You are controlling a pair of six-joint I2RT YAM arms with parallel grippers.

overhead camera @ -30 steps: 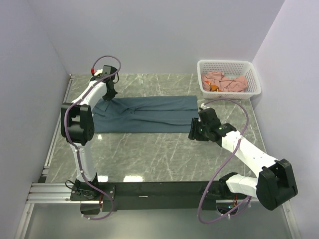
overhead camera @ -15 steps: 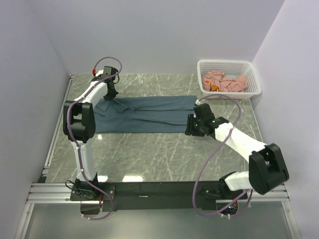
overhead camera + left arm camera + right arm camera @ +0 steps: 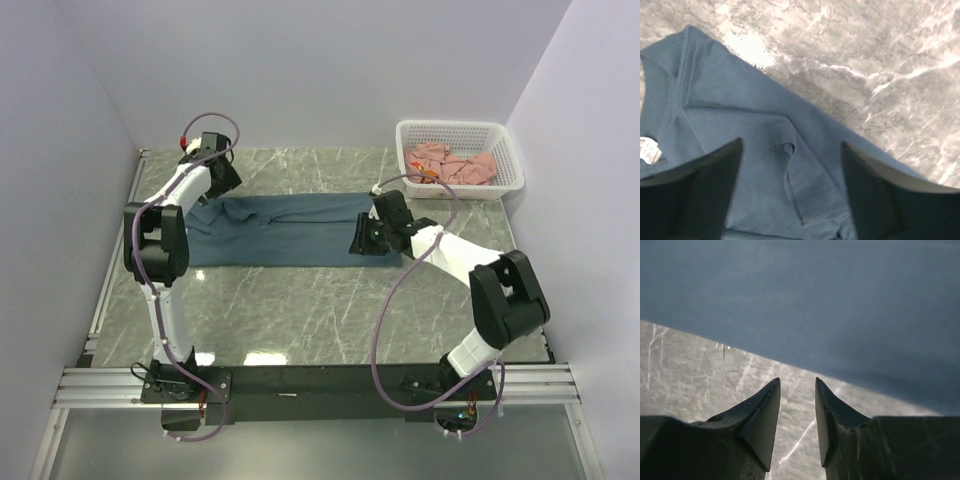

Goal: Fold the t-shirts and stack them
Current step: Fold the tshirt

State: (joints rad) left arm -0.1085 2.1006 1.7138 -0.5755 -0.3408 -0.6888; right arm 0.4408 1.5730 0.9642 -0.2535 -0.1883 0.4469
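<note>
On a grey-veined marble table (image 3: pixel 300 300), seen from the overhead camera, a slate-blue t-shirt (image 3: pixel 290 230) lies folded into a long flat band across the far half, rumpled at its left, collar end. Salmon-pink t-shirts (image 3: pixel 452 165) sit heaped in a white lattice basket (image 3: pixel 460 126) at the far right corner, well apart from the blue one. Plain pale walls (image 3: pixel 320 70) close in three sides. The left arm reaches up the left edge, its left gripper (image 3: pixel 222 180) above the collar end. The right arm stretches inward, elbow bent, with the right gripper (image 3: pixel 362 238) low at the band's right-hand end.

From the left wrist camera, the slate-blue t-shirt (image 3: pixel 765 165) shows its collar seam, a small fold in the cloth and a white label (image 3: pixel 649 150) at the frame's left edge. The bare table (image 3: pixel 865 60) fills the upper right. The left gripper (image 3: pixel 790 145) hangs over the cloth with its fingers (image 3: pixel 700 195) spread wide and nothing between them.

From the right wrist camera, the slate-blue t-shirt (image 3: pixel 815 300) is a smooth dark sheet across the upper frame, its edge running diagonally over the table (image 3: pixel 700 365). The right gripper (image 3: pixel 797 390) points at the table just beside that edge, its fingers (image 3: pixel 765 410) a narrow gap apart, gripping nothing.
</note>
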